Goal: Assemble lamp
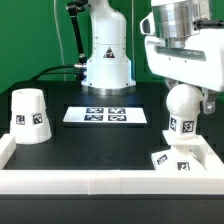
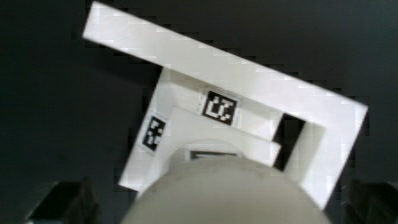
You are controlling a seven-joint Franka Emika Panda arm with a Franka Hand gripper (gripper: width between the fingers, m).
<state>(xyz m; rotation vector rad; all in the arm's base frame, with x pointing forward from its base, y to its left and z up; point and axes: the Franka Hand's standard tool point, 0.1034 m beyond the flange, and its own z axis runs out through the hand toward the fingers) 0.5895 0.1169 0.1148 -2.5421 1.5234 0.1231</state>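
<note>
Between the wide claw (image 1: pixel 180 125) tips, the bulb (image 1: pixel 182 103)

Smooth white plastic shade (image 1: pixel 29 116), bulb (image 1: pixel 182 108) and base (image 1: pixel 176 160); matt black table (image 1: pixel 100 140).

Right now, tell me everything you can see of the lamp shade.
The lamp shade is a white, smooth, plastic-looking tapered cup. It stands alone on the black table at the exterior view's left, narrow end up and wide end down, so its opening cannot be seen. Two black-and-white square tags show on its side. It sits upright just inside the white rail, left of the marker board. Nothing grips it or leans on it. It does not appear in the wrist view.
</note>
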